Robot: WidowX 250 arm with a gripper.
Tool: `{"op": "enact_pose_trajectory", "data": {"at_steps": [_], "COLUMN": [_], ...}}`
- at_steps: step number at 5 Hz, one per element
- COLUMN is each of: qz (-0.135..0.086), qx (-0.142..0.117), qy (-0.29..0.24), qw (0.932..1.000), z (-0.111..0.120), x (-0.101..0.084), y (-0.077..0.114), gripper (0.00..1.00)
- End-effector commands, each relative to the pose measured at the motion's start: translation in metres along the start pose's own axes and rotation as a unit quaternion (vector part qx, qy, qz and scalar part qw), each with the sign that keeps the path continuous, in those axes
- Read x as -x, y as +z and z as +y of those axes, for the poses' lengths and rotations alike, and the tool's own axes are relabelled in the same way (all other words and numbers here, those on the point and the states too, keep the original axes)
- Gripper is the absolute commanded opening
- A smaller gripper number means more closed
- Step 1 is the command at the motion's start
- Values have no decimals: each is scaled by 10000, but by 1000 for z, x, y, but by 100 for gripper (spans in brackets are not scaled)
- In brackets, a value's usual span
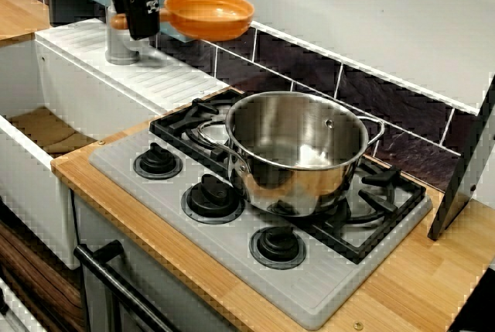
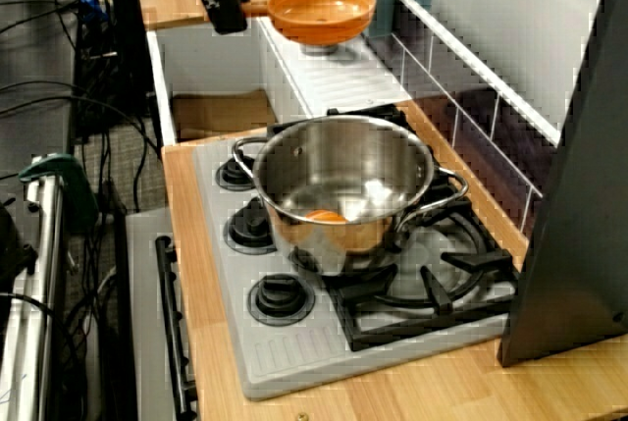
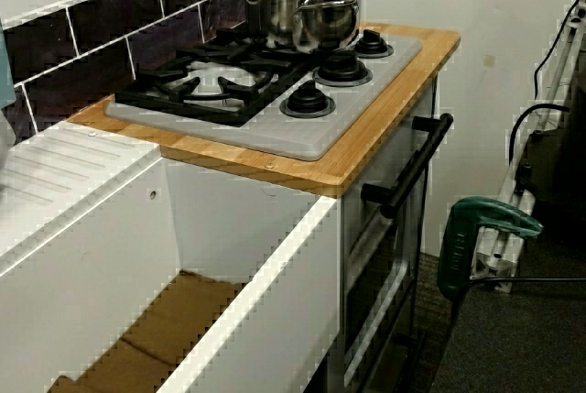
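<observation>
Pan: orange pan, level in the air above the drainboard, showing just its own floor.
Hand: my hand is clamped on its handle.
Pot: 1 steel pot on the stove; whether the orange patch at its rim is contents or reflection, I cannot tell.

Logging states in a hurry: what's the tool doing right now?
Tool: closed on the handle of the orange pan, which is up in the air.
</observation>
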State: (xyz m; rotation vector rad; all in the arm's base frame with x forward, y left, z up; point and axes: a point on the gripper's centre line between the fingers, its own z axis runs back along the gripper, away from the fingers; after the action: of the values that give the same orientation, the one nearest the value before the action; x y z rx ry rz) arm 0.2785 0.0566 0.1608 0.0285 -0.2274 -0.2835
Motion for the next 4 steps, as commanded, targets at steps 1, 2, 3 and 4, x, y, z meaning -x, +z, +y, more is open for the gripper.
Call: {"op": "enact_pose_trajectory", "data": {"at_steps": [1,2,3,4], "qz": [-169,-97,-40,-72], "qx": [29,17,-101,-117], "qy": [-8,17,-41,-68], "qw": [9999,9999,9999,9999], "z": [0,0,-5,-13], "x": [22,27,31,30], "y": [0,-12,-29,-39], "gripper": [0,0,0,0]}}
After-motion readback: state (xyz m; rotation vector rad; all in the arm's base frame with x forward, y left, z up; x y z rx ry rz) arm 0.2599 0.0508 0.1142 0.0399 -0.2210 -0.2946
